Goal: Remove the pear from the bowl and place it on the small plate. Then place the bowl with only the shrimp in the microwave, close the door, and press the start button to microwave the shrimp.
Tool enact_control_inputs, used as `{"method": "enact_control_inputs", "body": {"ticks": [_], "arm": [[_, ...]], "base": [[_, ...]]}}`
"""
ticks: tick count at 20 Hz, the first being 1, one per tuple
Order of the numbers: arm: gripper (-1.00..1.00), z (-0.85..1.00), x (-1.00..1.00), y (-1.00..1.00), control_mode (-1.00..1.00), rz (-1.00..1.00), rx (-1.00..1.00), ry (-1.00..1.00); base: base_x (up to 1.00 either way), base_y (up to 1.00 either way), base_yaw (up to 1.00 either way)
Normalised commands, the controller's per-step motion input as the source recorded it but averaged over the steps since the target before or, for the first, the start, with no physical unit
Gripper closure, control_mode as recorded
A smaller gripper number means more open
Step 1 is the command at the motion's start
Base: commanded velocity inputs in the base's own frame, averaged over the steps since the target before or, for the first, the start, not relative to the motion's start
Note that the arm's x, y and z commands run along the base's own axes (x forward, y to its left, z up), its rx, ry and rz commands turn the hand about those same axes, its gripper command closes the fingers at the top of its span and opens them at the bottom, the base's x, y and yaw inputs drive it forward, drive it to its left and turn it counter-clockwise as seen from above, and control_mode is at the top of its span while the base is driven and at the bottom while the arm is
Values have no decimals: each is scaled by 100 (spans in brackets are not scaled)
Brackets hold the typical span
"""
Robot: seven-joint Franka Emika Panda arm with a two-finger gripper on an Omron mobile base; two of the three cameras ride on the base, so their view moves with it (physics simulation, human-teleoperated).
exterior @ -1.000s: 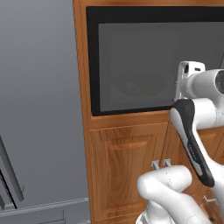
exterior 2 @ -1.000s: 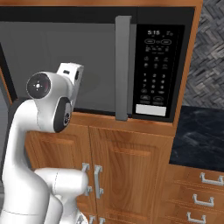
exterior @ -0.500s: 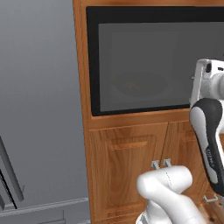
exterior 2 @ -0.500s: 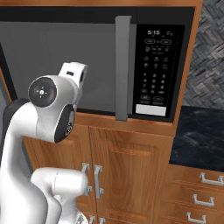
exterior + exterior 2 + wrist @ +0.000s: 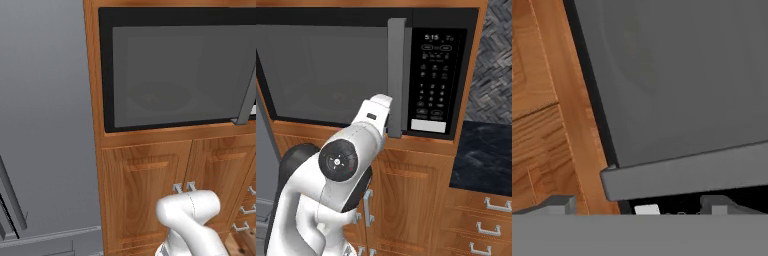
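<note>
Readable text is limited to the microwave (image 5: 371, 70) control strip (image 5: 437, 80) in the right base view. The clock display (image 5: 432, 36) at the top of the strip shows pale digits, roughly "5:15", with a couple of tiny marks to the right that are too small to make out. Below it: two oval buttons, then rows of keypad buttons (image 5: 432, 92) with white legends, most too small to read. The pale rectangular button (image 5: 428, 125) at the bottom of the strip has no legible label. No text on the door (image 5: 326, 70), the cabinets, or in the other views.
</note>
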Motion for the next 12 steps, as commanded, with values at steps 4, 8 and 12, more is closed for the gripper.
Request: {"method": "enact_control_inputs", "body": {"ticks": [4,8,12], "arm": [[-100,-53,-23,-100,-100,-7,7,0],[-100,-43,-4,-100,-100,-5,9,0],[-100,7,37,-42,-100,2,8,0]], "base": [[0,0,0],[0,0,0],[0,0,0]]}}
